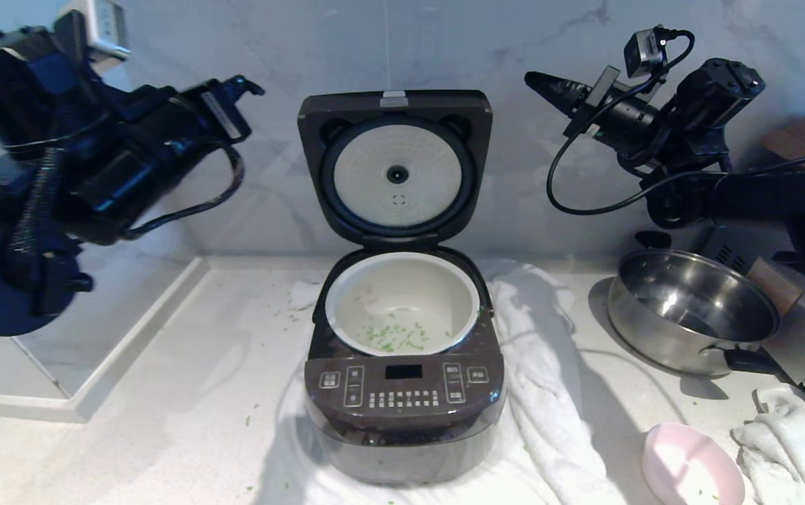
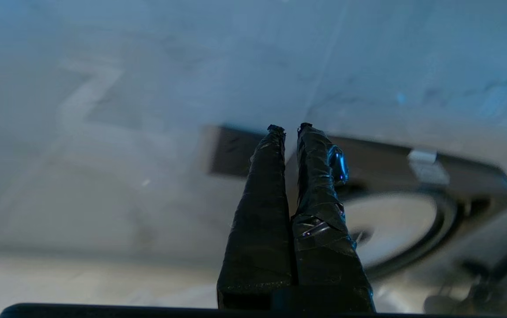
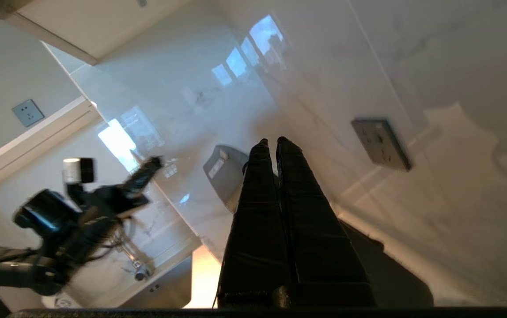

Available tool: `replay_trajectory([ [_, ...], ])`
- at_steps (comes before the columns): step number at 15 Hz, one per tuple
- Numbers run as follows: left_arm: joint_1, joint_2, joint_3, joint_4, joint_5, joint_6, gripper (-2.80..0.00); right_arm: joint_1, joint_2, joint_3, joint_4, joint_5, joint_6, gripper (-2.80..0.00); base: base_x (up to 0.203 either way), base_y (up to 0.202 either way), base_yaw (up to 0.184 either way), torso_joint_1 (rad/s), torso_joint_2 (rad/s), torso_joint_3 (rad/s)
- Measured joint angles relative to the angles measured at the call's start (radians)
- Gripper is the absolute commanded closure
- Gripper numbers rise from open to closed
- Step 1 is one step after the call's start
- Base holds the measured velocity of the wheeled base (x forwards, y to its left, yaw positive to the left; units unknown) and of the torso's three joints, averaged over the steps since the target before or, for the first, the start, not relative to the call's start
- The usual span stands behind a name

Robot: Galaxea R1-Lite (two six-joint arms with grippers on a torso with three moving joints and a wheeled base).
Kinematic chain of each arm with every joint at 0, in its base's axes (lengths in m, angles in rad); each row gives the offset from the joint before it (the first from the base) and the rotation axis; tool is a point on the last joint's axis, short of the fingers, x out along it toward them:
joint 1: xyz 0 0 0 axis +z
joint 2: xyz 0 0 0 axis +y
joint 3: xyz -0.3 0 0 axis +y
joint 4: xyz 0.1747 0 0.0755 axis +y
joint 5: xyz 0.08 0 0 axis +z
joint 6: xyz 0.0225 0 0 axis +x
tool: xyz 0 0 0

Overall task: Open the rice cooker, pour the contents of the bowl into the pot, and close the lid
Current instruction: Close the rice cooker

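Note:
The dark-brown rice cooker (image 1: 402,393) stands mid-counter with its lid (image 1: 395,168) hinged upright, its pale dimpled plate facing me. Inside it, the cream pot (image 1: 402,301) holds scattered green contents (image 1: 395,338) on its floor. At the front right the pink bowl (image 1: 690,466) sits on the counter with only a few green flecks in it. My left gripper (image 1: 245,88) is raised left of the lid, shut and empty. In the left wrist view the left gripper (image 2: 291,129) points toward the lid (image 2: 412,168). My right gripper (image 1: 530,77) hangs right of the lid, shut and empty, as the right wrist view also shows of the right gripper (image 3: 271,140).
A shiny steel pan (image 1: 690,308) with black handles sits at the right. A white towel (image 1: 543,365) lies under and beside the cooker, and another cloth (image 1: 788,435) lies near the bowl. A raised ledge (image 1: 94,351) borders the left. Green bits (image 1: 290,315) dot the counter.

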Motion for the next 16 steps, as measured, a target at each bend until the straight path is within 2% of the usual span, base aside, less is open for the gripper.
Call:
replay_trajectory([
  [2,-0.067,0.117,-0.032,-0.067,0.046,-0.036,0.00,-0.014,0.026,-0.041,0.051,0.032,0.001,0.00,0.000,0.000,0.000,0.000,0.00,0.000],
  [5,-0.136,0.167,0.064,-0.082,0.048,-0.067,0.00,-0.018,0.063,-0.053,0.052,0.067,0.001,0.00,0.000,0.000,0.000,0.000,0.00,0.000],
  [10,-0.242,0.179,0.209,-0.084,0.047,-0.053,0.00,-0.022,0.095,-0.076,0.052,0.069,-0.018,0.00,0.000,0.000,0.000,0.000,0.00,0.000],
  [12,-0.279,0.161,0.282,-0.083,0.046,-0.019,0.00,-0.016,0.100,-0.078,0.052,0.078,-0.024,0.00,0.000,0.000,0.000,0.000,0.00,0.000],
  [16,-0.308,0.103,0.362,-0.083,0.048,-0.001,0.00,0.037,0.109,-0.079,0.036,0.149,-0.025,0.00,0.000,0.000,0.000,0.000,0.00,0.000],
])
